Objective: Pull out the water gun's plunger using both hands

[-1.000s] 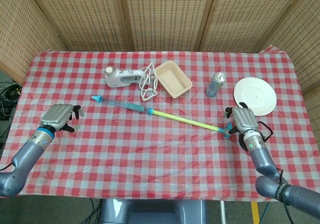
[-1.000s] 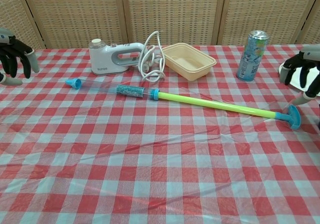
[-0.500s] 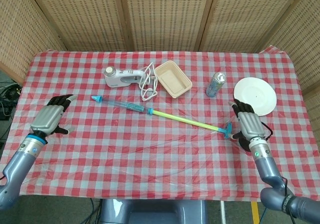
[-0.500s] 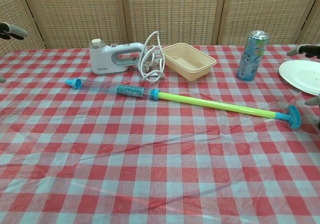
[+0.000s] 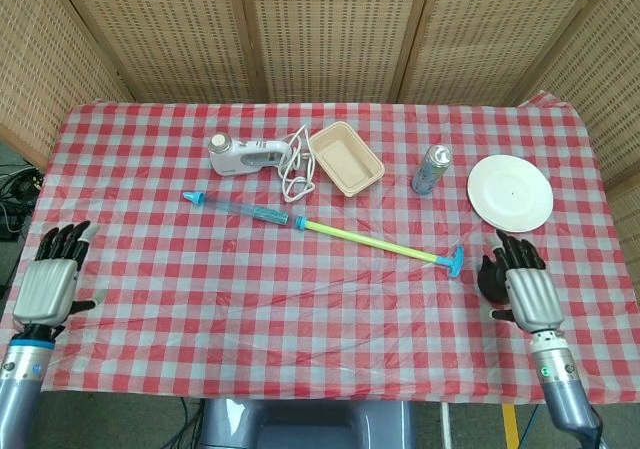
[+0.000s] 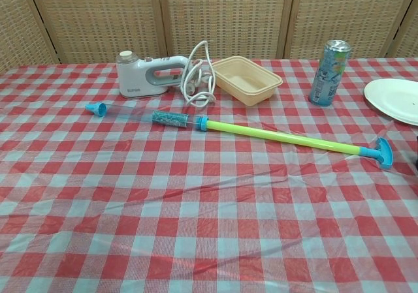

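Water gun (image 5: 248, 210) lies diagonally mid-worktop (image 5: 300, 299), yellow-green plunger (image 5: 370, 241) drawn out toward the blue T-handle (image 5: 455, 262). Head view only: left hand (image 5: 50, 284) at the left edge, right hand (image 5: 520, 284) just beside the handle, both empty, fingers spread. Chest view shows neither hand but gives mixer (image 6: 145, 73), cord (image 6: 199, 77), tub (image 6: 247, 79), can (image 6: 328, 63), plate (image 6: 395, 99) closer.
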Action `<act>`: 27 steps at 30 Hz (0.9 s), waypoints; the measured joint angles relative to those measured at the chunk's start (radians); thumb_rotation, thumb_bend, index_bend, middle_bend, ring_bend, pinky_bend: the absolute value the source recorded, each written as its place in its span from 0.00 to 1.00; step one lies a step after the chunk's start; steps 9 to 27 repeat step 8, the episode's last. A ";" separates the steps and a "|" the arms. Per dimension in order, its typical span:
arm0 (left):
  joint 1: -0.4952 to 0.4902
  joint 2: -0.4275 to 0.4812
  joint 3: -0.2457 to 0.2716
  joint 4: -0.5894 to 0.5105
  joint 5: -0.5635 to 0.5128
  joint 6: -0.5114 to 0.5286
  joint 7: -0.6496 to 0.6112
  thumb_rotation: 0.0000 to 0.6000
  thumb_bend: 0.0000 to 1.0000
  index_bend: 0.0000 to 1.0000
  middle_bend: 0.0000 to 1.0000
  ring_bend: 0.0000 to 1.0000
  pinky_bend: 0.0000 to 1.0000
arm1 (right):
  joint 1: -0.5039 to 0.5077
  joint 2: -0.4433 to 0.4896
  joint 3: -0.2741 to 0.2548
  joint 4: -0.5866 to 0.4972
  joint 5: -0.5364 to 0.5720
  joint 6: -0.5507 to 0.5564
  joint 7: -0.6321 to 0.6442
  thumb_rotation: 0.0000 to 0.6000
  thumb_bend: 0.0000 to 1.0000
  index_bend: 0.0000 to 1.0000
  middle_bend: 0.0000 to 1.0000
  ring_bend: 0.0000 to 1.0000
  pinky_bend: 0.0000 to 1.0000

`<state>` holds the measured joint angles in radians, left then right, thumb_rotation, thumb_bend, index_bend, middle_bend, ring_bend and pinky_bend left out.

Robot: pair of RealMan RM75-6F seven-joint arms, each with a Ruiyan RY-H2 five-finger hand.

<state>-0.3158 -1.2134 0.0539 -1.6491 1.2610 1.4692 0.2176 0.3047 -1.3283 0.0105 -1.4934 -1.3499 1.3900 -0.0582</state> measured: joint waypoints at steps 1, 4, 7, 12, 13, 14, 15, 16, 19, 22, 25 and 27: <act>0.012 -0.005 0.003 0.006 0.009 0.013 -0.001 1.00 0.19 0.00 0.00 0.00 0.00 | -0.009 -0.003 -0.005 0.009 -0.013 0.011 0.007 1.00 0.15 0.00 0.00 0.00 0.00; 0.047 -0.020 0.011 0.025 0.038 0.046 -0.008 1.00 0.19 0.00 0.00 0.00 0.00 | -0.039 -0.011 -0.017 0.035 -0.049 0.049 0.031 1.00 0.15 0.00 0.00 0.00 0.00; 0.069 -0.033 0.019 0.039 0.051 0.061 -0.015 1.00 0.19 0.00 0.00 0.00 0.00 | -0.061 -0.016 -0.029 0.047 -0.073 0.074 0.055 1.00 0.15 0.00 0.00 0.00 0.00; 0.076 -0.036 0.022 0.044 0.056 0.065 -0.016 1.00 0.19 0.00 0.00 0.00 0.00 | -0.068 -0.017 -0.033 0.051 -0.080 0.080 0.061 1.00 0.15 0.00 0.00 0.00 0.00; 0.076 -0.036 0.022 0.044 0.056 0.065 -0.016 1.00 0.19 0.00 0.00 0.00 0.00 | -0.068 -0.017 -0.033 0.051 -0.080 0.080 0.061 1.00 0.15 0.00 0.00 0.00 0.00; 0.076 -0.036 0.022 0.044 0.056 0.065 -0.016 1.00 0.19 0.00 0.00 0.00 0.00 | -0.068 -0.017 -0.033 0.051 -0.080 0.080 0.061 1.00 0.15 0.00 0.00 0.00 0.00; 0.076 -0.036 0.022 0.044 0.056 0.065 -0.016 1.00 0.19 0.00 0.00 0.00 0.00 | -0.068 -0.017 -0.033 0.051 -0.080 0.080 0.061 1.00 0.15 0.00 0.00 0.00 0.00; 0.076 -0.036 0.022 0.044 0.056 0.065 -0.016 1.00 0.19 0.00 0.00 0.00 0.00 | -0.068 -0.017 -0.033 0.051 -0.080 0.080 0.061 1.00 0.15 0.00 0.00 0.00 0.00; 0.076 -0.036 0.022 0.044 0.056 0.065 -0.016 1.00 0.19 0.00 0.00 0.00 0.00 | -0.068 -0.017 -0.033 0.051 -0.080 0.080 0.061 1.00 0.15 0.00 0.00 0.00 0.00; 0.076 -0.036 0.022 0.044 0.056 0.065 -0.016 1.00 0.19 0.00 0.00 0.00 0.00 | -0.068 -0.017 -0.033 0.051 -0.080 0.080 0.061 1.00 0.15 0.00 0.00 0.00 0.00; 0.076 -0.036 0.022 0.044 0.056 0.065 -0.016 1.00 0.19 0.00 0.00 0.00 0.00 | -0.068 -0.017 -0.033 0.051 -0.080 0.080 0.061 1.00 0.15 0.00 0.00 0.00 0.00; 0.076 -0.036 0.022 0.044 0.056 0.065 -0.016 1.00 0.19 0.00 0.00 0.00 0.00 | -0.068 -0.017 -0.033 0.051 -0.080 0.080 0.061 1.00 0.15 0.00 0.00 0.00 0.00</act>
